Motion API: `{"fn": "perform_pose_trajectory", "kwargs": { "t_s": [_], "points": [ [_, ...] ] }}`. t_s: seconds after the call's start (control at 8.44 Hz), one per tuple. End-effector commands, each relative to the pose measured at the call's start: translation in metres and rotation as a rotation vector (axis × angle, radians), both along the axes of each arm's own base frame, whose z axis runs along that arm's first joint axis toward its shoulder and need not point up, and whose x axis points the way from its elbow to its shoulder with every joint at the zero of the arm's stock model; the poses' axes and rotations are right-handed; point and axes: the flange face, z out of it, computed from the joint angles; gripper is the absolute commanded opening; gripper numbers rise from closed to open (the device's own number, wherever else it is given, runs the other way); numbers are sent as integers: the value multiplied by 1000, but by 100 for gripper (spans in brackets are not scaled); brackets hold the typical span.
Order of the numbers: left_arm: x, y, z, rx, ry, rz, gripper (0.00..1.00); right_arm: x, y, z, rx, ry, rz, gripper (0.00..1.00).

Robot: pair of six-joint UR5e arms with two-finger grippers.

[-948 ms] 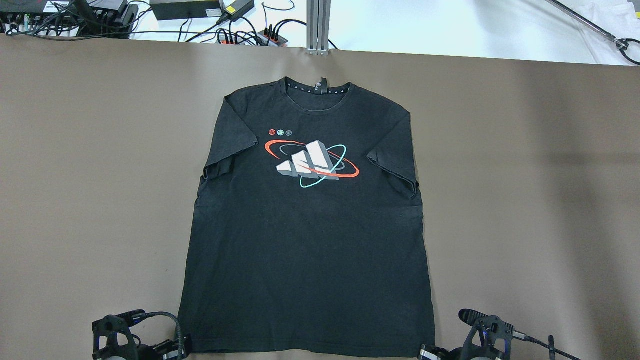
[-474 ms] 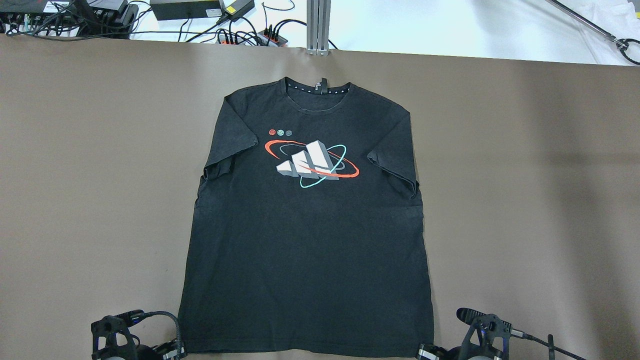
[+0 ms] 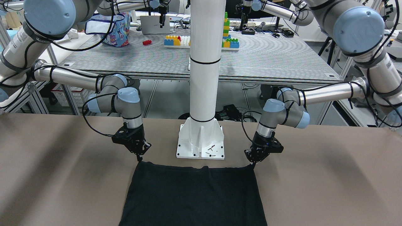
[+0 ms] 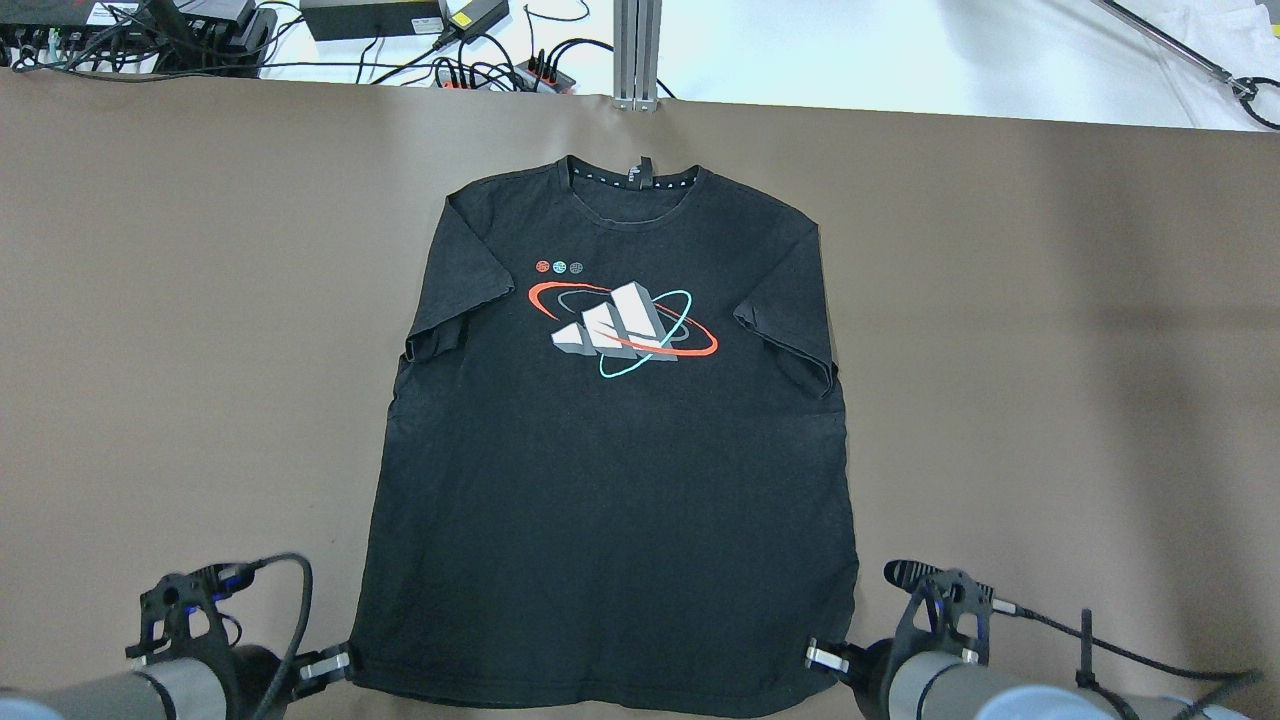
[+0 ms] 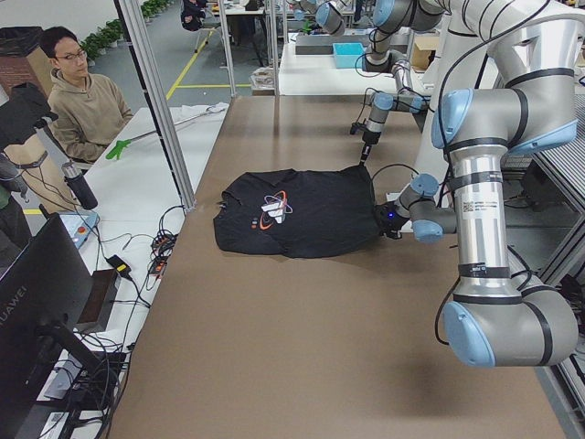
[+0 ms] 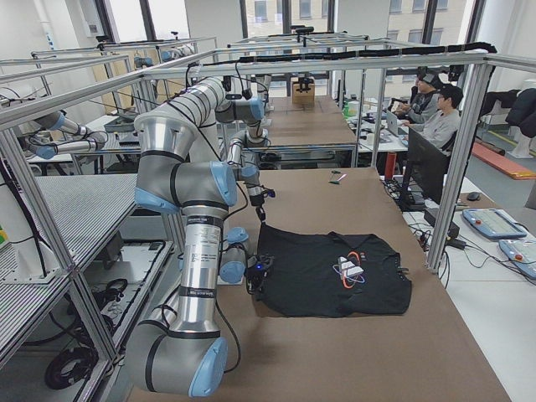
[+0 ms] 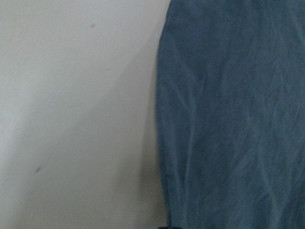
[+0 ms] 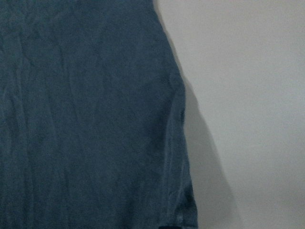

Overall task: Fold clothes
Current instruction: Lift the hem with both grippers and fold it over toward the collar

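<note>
Black T-shirt (image 4: pixel 610 480) lay face up in the middle of the brown desk (image 4: pixel 1050 350), collar (image 4: pixel 635 185) at the far edge away from the robot, hem on the robot's side lifted off the desk by both tools, both short sleeves spread out. Its chest carried a white, red and teal print (image 4: pixel 625 325) (so not a plain garment). We saw the left tool (image 3: pixel 253 162) at the hem corner on the robot's left, its fingers drawn together to a point and pinched on the cloth there. The right tool (image 3: pixel 139 158) sat the same way at the opposite hem corner, fingers together on the fabric. In the front-facing view the hem ran nearly straight between the two tools, with a slight ripple at its middle, just in front of the base of the white pillar (image 3: pixel 204 78). The left wrist view showed shirt fabric filling its right part with bare desk on its left; the right wrist view showed the reverse, fabric left and desk right. Neither wrist view showed the fingers clearly. Behind the pillar stood another bench with toy bricks (image 3: pixel 177 40) and a patterned blue bag (image 3: pixel 114 26). An operator (image 5: pixel 82 101) sat off the desk's far side in the left side view.
</note>
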Motion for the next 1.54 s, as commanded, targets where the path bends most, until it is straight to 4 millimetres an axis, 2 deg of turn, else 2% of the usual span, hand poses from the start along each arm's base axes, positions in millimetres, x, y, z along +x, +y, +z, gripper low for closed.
{"fn": "perform_pose_trajectory", "kwargs": {
  "t_s": [0.0,0.12,0.24,0.36,0.59,0.71,0.83,1.07,1.3,1.42],
  "points": [
    [-2,-124,-57,40,-54,34,0,38,-124,-19,-60,-43,-22,0],
    [-2,-166,-68,64,-106,10,0,49,-172,-33,-48,-46,-27,0],
    [-8,-197,-75,72,-118,30,0,50,-216,-44,-36,-18,-12,0],
    [-20,-232,-66,75,-142,20,0,59,-262,-49,-1,37,0,0],
    [-49,-296,-53,54,-164,-5,0,85,-318,-33,2,95,2,0],
    [-70,-318,-47,34,-170,-41,0,96,-333,-27,0,104,0,0],
    [-81,-335,-35,16,-187,-45,0,110,-349,-22,-3,113,14,0],
    [-86,-371,-26,-2,-212,-59,0,111,-381,-37,4,116,30,0],
    [-88,-380,-36,6,-201,-70,0,120,-402,-33,3,133,42,0],
    [-88,-387,-33,-9,-202,-66,0,118,-411,-36,5,137,42,0]
  ]
}}
